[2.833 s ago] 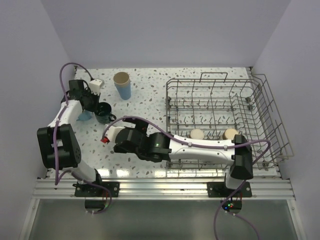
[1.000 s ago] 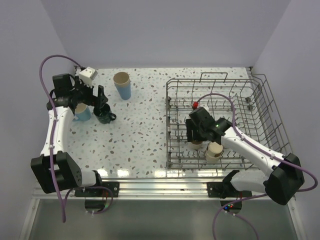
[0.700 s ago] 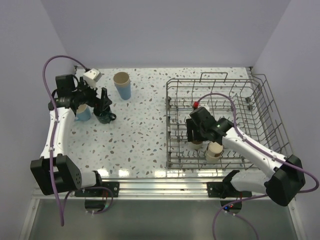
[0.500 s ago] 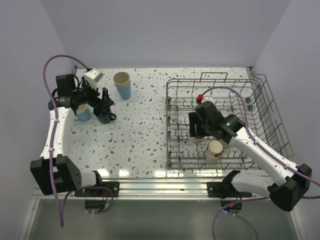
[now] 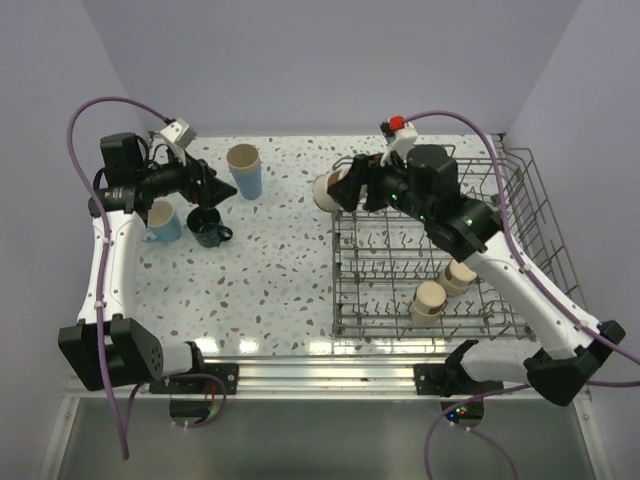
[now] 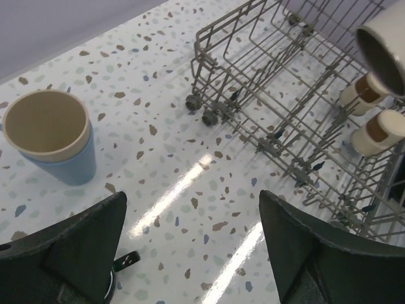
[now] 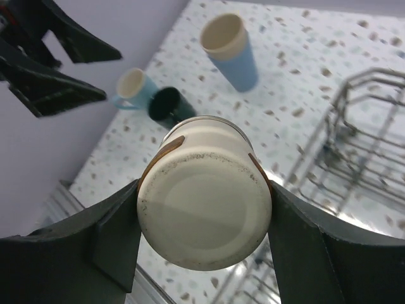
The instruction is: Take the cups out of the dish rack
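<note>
Cups total six by my count. Three stand on the speckled white tabletop (image 5: 280, 270) at left: one light blue tumbler with a beige inside (image 5: 244, 172), one light blue handled mug (image 5: 163, 222) and one dark teal handled mug (image 5: 207, 228). Two short beige-and-brown cups (image 5: 431, 300) sit in the single grey wire dish rack (image 5: 520, 230). One more beige cup (image 7: 204, 199) is clamped in my right gripper (image 5: 338, 188) over the rack's upper-left corner. Half a second ago that gripper was low inside the rack. My left gripper (image 5: 217, 187), fingers apart, has lifted off the teal mug.
</note>
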